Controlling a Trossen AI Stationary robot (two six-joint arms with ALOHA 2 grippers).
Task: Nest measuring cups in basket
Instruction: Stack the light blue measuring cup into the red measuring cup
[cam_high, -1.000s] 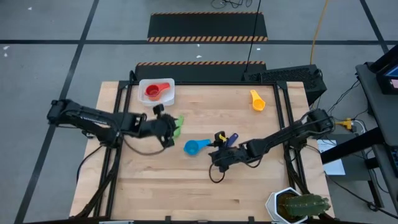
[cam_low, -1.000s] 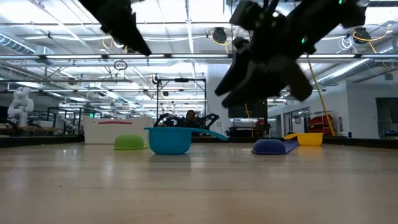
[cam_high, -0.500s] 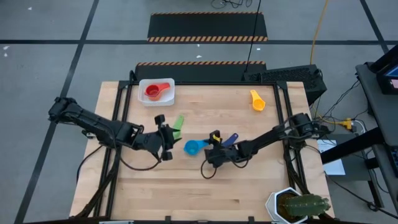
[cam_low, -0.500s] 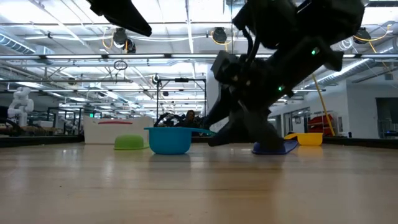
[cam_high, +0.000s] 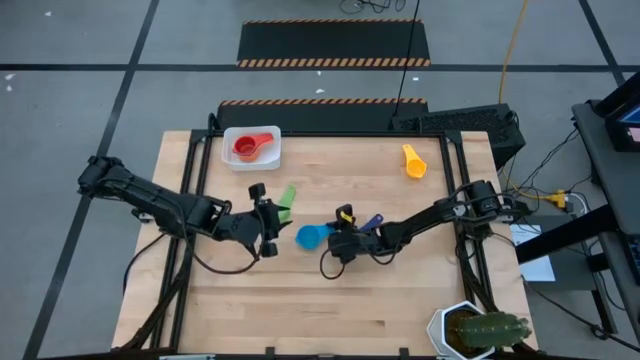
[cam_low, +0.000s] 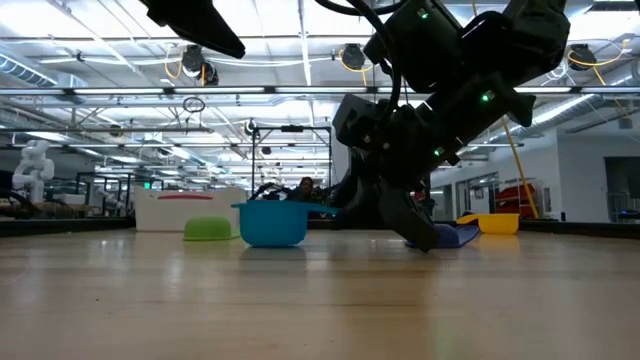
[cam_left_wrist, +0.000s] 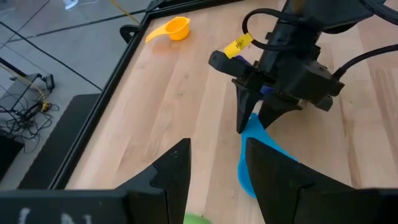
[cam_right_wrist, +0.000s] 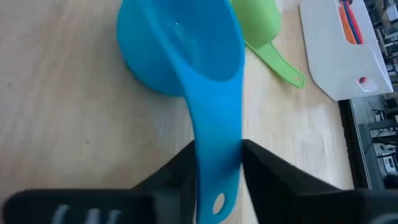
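The light blue cup (cam_high: 311, 236) sits upright near the middle of the tabletop (cam_high: 330, 300), its bowl toward the left arm and its handle running along the tabletop's width toward the right arm; the right claw (cam_high: 338, 238) is down at that handle, and the right wrist view shows the handle (cam_right_wrist: 214, 155) lying between the two dark fingers (cam_right_wrist: 180, 171), which stand parted just enough to bracket it, though whether they press on it I cannot tell; the high view shows none of this, only the claw meeting the cup; the left claw (cam_high: 268, 214) hovers just beside the green cup (cam_high: 287, 197), fingers (cam_left_wrist: 168, 171) apart and holding nothing; the green cup's handle points away toward the tabletop's far edge in the high view; the basket (cam_high: 228, 150) stands at the far left corner with the red cup (cam_high: 248, 148) inside, handle pointing right; the orange cup (cam_high: 413, 160) lies well apart near the far right, handle pointing toward the far edge; the navy cup (cam_high: 372, 222) lies just behind the right claw; from the low view the light blue bowl (cam_low: 272, 222) stands rim up, with the green one (cam_low: 208, 229) mouth-down beyond it.
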